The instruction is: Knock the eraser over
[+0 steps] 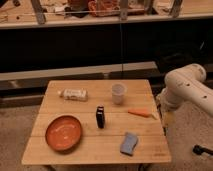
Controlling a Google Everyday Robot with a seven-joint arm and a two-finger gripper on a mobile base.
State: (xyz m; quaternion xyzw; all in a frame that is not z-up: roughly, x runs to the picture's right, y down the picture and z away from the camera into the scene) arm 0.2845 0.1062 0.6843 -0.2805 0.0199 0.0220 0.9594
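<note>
The eraser (100, 117) is a small black block standing upright near the middle of the wooden table (95, 150). The white arm (187, 90) reaches in from the right, beyond the table's right edge. The gripper (167, 122) hangs high beside that right edge, well to the right of the eraser and apart from it.
A clear cup (118, 93) stands behind and to the right of the eraser. An orange carrot (139, 113) lies between the eraser and the gripper. A blue-grey sponge (129, 143) lies front right, an orange bowl (63, 132) front left, a white bottle (73, 94) back left.
</note>
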